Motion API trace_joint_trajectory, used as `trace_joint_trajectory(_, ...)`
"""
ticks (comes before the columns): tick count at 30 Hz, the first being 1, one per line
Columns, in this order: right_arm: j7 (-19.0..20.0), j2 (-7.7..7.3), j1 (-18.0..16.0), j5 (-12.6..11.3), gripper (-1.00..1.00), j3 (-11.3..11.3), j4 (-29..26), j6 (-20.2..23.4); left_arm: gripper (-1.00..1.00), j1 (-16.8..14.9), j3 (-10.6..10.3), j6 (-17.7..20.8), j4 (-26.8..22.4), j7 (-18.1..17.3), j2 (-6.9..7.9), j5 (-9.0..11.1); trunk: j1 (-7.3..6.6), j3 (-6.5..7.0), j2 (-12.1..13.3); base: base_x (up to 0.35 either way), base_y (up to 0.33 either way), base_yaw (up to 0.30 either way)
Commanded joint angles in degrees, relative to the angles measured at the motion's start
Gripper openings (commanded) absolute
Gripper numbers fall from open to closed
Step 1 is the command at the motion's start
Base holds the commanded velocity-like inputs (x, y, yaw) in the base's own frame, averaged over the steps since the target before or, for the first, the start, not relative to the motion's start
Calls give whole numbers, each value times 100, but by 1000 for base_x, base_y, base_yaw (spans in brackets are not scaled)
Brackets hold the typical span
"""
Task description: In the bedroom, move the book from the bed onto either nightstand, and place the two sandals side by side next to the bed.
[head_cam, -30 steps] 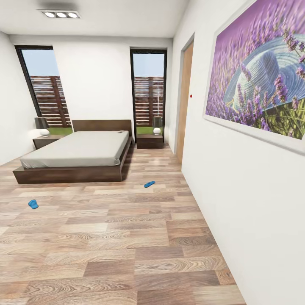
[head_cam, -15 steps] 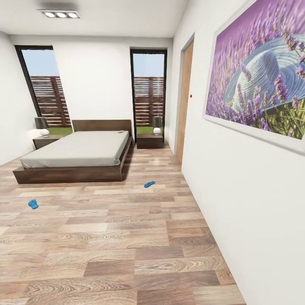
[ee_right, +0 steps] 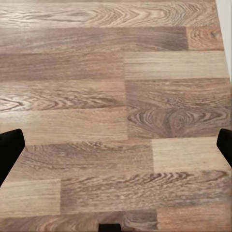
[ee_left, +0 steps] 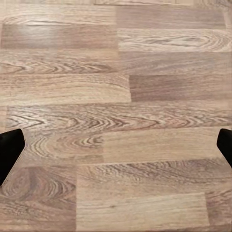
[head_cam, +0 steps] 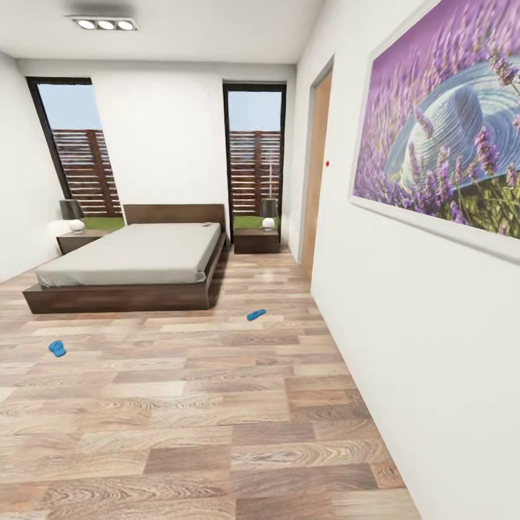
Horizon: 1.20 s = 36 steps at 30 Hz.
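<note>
The bed (head_cam: 133, 256) stands at the far end of the bedroom, in dark wood with a pale grey mattress. A tiny flat object (head_cam: 206, 224) lies on the mattress near the headboard, too small to tell whether it is the book. A nightstand (head_cam: 256, 240) stands at the bed's right, another nightstand (head_cam: 78, 239) at its left. One blue sandal (head_cam: 256, 314) lies on the floor off the bed's foot corner, the other sandal (head_cam: 57, 349) far to the left. My left gripper (ee_left: 116, 145) and right gripper (ee_right: 116, 145) are open over bare planks, holding nothing.
A white wall with a large lavender picture (head_cam: 440, 123) runs close along my right. A wooden door (head_cam: 315, 173) is set in it further on. A lamp (head_cam: 269, 214) stands on the right nightstand. Wood-plank floor (head_cam: 217, 419) stretches between me and the bed.
The whole head view has shifted slightly, so the camera has moved a little. The sandals, bed and nightstands keep their places in the room.
</note>
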Motion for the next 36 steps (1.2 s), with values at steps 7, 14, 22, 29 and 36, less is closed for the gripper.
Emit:
trace_joint_trajectory(7,35,-182,3,-40,100,-22,292,-49,100,-1,-15,-16,278,-6,20,-12,2,-8,-2,238,217,165)
trace_joint_trajectory(14,32,-195,3,-16,100,-29,311,-50,100,0,-32,-18,298,-6,26,-22,2,-8,-2,272,190,113)
trace_joint_trajectory(22,36,-206,3,-15,100,-27,317,-50,100,-4,-30,-16,327,-6,30,-33,2,-8,-2,320,110,-56)
trace_joint_trajectory(29,36,-208,3,-22,100,-26,328,-50,100,-2,-11,-16,368,-6,36,-34,2,-8,-2,323,166,-247)
trace_joint_trajectory(36,27,-207,2,-27,100,-28,333,-50,100,-2,-9,-16,379,-6,36,-34,2,-8,-2,315,190,-201)
